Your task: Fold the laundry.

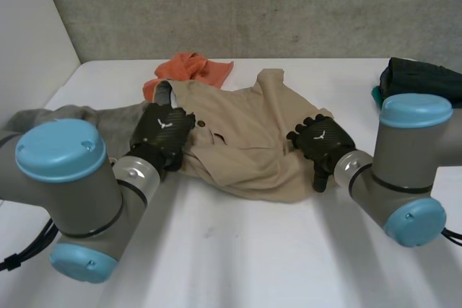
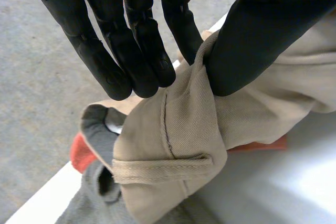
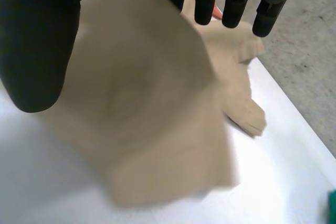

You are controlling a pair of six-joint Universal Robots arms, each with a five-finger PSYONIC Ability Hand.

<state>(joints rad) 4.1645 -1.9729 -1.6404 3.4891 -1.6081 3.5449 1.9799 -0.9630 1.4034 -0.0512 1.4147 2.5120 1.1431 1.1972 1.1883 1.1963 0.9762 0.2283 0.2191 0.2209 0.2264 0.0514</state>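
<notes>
A beige garment [image 1: 249, 142] lies crumpled in the middle of the white table [image 1: 238, 257]. My left hand [image 1: 162, 135] is at its left edge. In the left wrist view the thumb and straight fingers [image 2: 131, 51] pinch a fold of the beige garment [image 2: 173, 129] near a belt loop, lifting it a little. At the garment's right edge is my right hand [image 1: 321, 142]. Its own view shows straight fingers [image 3: 236, 3] spread well apart from the thumb, over the beige garment [image 3: 152, 119], gripping nothing.
An orange cloth [image 1: 191, 70] lies behind the beige garment, partly under it. A grey cloth [image 1: 86, 117] is bunched at the left, beside my left arm. A dark folded item [image 1: 422, 81] sits at the back right. The wall stands close behind the table.
</notes>
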